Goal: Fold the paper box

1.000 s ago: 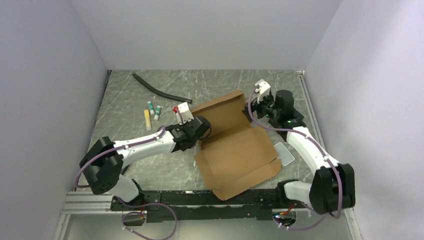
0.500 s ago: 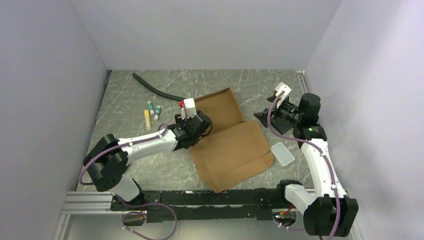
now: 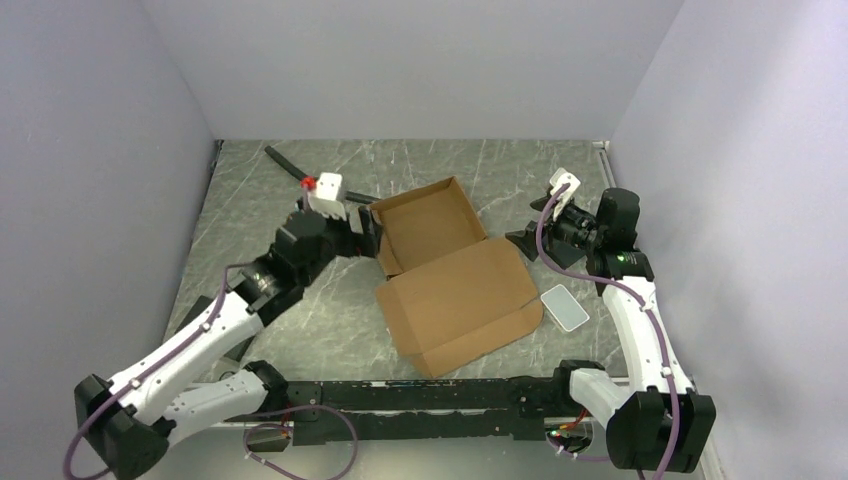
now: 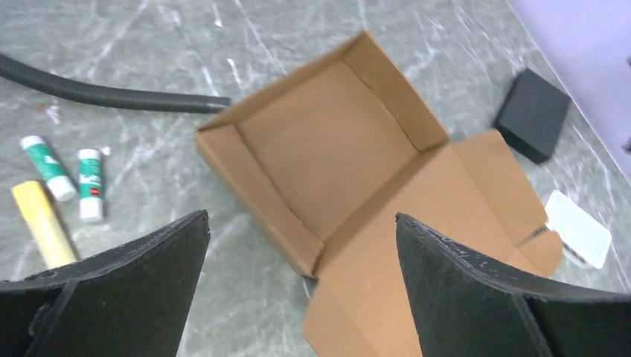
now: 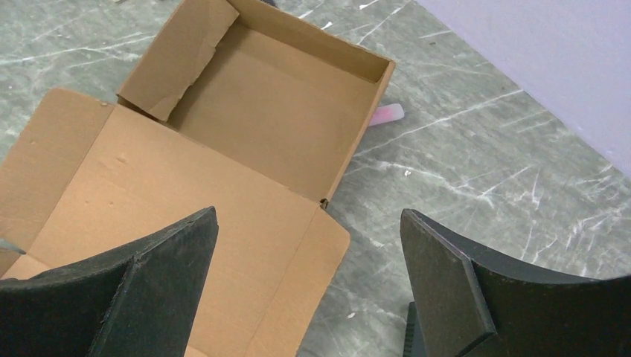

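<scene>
The paper box (image 3: 455,290) lies mid-table as brown cardboard. Its far half forms a shallow tray (image 4: 327,141) with side walls raised; the near half is a flat lid panel (image 5: 171,223) with flaps. My left gripper (image 3: 362,225) hovers just left of the tray's left wall, open and empty; in the left wrist view its black fingers (image 4: 301,216) frame the tray's near-left corner from above. My right gripper (image 3: 520,240) hangs to the right of the box, open and empty. In the right wrist view its fingers (image 5: 309,211) straddle the lid's right flap.
A black hose (image 4: 111,93) lies at the back left. Two green-and-white tubes (image 4: 89,182) and a yellow stick (image 4: 41,223) sit left of the box. A black square pad (image 4: 532,115) and a translucent lid (image 3: 565,307) lie to its right. Grey walls close in three sides.
My left gripper has opened, let go of the box and drawn back to the left and up. The right arm pulled away to the right earlier and now holds still.
</scene>
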You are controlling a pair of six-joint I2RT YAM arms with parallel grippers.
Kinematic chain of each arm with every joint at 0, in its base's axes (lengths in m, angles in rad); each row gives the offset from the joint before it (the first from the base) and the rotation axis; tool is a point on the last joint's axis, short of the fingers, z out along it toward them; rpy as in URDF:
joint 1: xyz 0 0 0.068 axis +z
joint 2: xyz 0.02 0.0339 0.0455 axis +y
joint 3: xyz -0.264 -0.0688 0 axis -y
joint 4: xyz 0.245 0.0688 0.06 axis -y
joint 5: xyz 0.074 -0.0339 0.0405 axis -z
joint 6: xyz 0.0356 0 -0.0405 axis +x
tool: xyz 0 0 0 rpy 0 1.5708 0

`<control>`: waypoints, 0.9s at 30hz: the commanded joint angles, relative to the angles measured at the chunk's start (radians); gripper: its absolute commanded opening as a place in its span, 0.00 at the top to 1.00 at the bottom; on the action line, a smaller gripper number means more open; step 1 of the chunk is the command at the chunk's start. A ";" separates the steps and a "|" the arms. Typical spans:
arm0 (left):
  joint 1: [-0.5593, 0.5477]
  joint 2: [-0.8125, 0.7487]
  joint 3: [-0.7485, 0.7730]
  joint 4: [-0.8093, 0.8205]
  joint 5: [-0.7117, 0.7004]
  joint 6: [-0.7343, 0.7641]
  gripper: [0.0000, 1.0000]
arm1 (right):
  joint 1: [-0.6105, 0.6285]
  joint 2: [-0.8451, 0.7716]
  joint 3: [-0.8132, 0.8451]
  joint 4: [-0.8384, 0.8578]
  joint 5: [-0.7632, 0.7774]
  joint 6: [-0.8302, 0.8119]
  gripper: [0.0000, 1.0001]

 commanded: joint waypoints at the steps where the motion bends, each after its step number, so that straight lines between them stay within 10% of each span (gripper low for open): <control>1: 0.193 0.122 0.067 -0.060 0.258 -0.043 0.01 | -0.005 0.008 0.007 0.015 -0.048 -0.017 0.03; 14: 0.293 0.614 0.176 0.039 0.244 -0.265 0.13 | -0.004 0.030 0.007 0.005 -0.077 -0.017 0.04; 19: 0.296 0.756 0.244 -0.005 0.209 -0.278 0.36 | -0.004 0.037 0.010 -0.005 -0.080 -0.027 0.04; 23: 0.296 0.839 0.292 -0.049 0.141 -0.259 0.97 | -0.004 0.043 0.013 -0.015 -0.085 -0.032 0.04; 27: 0.257 0.874 0.354 -0.156 -0.057 -0.200 1.00 | -0.005 0.041 0.013 -0.016 -0.086 -0.034 0.04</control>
